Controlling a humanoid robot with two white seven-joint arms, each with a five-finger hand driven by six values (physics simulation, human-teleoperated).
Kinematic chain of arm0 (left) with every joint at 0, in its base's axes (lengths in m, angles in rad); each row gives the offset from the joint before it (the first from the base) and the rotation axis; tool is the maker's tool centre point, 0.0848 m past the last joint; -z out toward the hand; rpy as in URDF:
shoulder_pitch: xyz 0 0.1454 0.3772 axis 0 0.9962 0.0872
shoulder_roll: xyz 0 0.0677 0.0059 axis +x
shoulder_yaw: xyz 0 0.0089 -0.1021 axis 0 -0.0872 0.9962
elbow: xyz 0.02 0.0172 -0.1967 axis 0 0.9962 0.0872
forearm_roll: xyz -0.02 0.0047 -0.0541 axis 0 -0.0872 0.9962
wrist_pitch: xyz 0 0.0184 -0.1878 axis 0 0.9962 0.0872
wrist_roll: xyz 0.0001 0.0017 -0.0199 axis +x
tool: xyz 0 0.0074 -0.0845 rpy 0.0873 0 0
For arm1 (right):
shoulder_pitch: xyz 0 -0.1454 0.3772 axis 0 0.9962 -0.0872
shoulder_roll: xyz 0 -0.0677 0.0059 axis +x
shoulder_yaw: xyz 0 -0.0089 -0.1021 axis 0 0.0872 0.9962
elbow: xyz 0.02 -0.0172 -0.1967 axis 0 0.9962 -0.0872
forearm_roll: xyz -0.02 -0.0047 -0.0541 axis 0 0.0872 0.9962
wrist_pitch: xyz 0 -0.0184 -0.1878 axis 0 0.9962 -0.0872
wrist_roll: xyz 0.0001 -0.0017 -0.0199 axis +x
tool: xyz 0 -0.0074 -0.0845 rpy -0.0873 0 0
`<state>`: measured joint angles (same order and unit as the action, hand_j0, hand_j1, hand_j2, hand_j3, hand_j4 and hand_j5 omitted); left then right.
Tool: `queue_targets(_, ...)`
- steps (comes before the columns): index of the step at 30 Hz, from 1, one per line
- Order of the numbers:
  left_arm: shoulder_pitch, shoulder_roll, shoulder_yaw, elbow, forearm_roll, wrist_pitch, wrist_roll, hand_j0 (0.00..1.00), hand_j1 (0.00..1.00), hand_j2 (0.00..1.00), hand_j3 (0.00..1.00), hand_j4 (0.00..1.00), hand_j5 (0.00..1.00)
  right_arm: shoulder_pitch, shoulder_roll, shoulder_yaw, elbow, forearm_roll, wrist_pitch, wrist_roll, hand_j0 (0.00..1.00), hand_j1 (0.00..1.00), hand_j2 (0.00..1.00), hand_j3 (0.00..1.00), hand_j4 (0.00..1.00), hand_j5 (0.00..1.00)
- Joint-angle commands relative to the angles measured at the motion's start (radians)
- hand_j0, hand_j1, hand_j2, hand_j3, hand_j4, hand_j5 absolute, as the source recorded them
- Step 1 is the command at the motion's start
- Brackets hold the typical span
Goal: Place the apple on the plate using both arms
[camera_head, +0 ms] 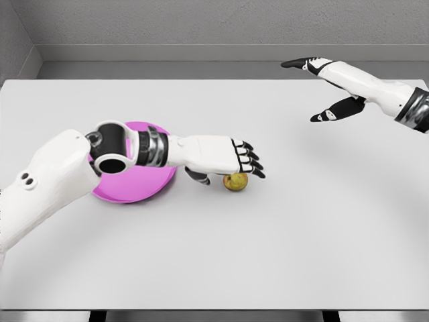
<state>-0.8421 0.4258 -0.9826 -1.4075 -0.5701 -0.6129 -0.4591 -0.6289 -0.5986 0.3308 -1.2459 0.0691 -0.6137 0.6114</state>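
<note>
Apple (pixel 235 181) on table, under left hand (pixel 221 155) fingertips.

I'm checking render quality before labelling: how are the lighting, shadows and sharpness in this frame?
Head view: soft, even light with no glare on the table; only faint shadows under the left hand and apple; everything sharp, including the right hand and plate; the table's far edge looks straight, so no obvious distortion.

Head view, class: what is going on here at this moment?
The robot's left hand reaches across the white table, fingers extended over a small yellow-green apple that sits on the table, not yet clearly grasped. The round pink plate lies behind that arm, without the apple. The right hand hovers open at the upper right, away from both.
</note>
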Motion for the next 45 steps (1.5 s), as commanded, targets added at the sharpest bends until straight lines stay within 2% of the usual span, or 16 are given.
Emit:
queue_targets(1,0.0,-0.007,-0.022,0.015,-0.007,0.002,0.0,0.97,0.97,0.97,0.97,0.97,0.97,0.002,-0.001,0.001,-0.001,-0.008,0.003,0.0,1.0,1.0,1.0,1.0,1.0,1.0)
queue_targets(4,0.0,-0.021,-0.033,0.015,-0.011,0.002,0.0,0.95,0.95,0.95,0.95,0.95,0.95,0.003,-0.001,0.001,-0.001,-0.008,0.003,0.0,1.0,1.0,1.0,1.0,1.0,1.0)
queue_targets(9,-0.008,-0.025,-0.041,0.016,-0.011,0.002,0.0,0.86,0.86,0.86,0.86,0.86,0.86,0.0,-0.001,-0.001,-0.001,-0.008,0.003,0.0,1.0,1.0,1.0,1.0,1.0,1.0)
queue_targets(22,-0.015,-0.055,-0.047,0.045,-0.048,0.002,-0.001,0.86,0.86,0.86,0.86,0.86,0.86,-0.002,-0.001,-0.001,-0.003,-0.009,0.003,0.0,1.0,1.0,1.0,1.0,1.0,1.0)
queue_targets(30,-0.018,-0.07,-0.047,0.105,-0.077,0.002,-0.001,0.86,0.86,0.86,0.86,0.86,0.86,-0.002,-0.001,-0.001,-0.003,-0.009,0.003,0.0,1.0,1.0,1.0,1.0,1.0,1.0)
queue_targets(35,-0.02,-0.07,-0.047,0.104,-0.077,0.002,-0.001,0.86,0.86,0.86,0.86,0.86,0.86,0.0,-0.003,-0.001,-0.004,-0.009,0.003,0.0,1.0,1.0,1.0,1.0,1.0,1.0)
queue_targets(39,-0.022,-0.074,-0.047,0.104,-0.077,0.002,-0.001,0.8,0.8,0.8,0.8,0.8,0.8,-0.003,-0.003,-0.001,-0.004,-0.009,0.003,0.0,1.0,1.0,1.0,1.0,1.0,1.0)
queue_targets(44,-0.02,-0.074,-0.047,0.104,-0.077,0.002,-0.001,0.79,0.79,0.79,0.79,0.79,0.79,-0.006,-0.017,-0.001,-0.004,-0.009,0.003,0.0,1.0,1.0,1.0,1.0,1.0,1.0)
queue_targets(45,-0.023,-0.074,-0.07,0.104,-0.077,0.002,-0.001,0.79,0.79,0.79,0.79,0.79,0.79,-0.006,-0.015,-0.001,-0.004,-0.009,0.003,0.0,1.0,1.0,1.0,1.0,1.0,1.0)
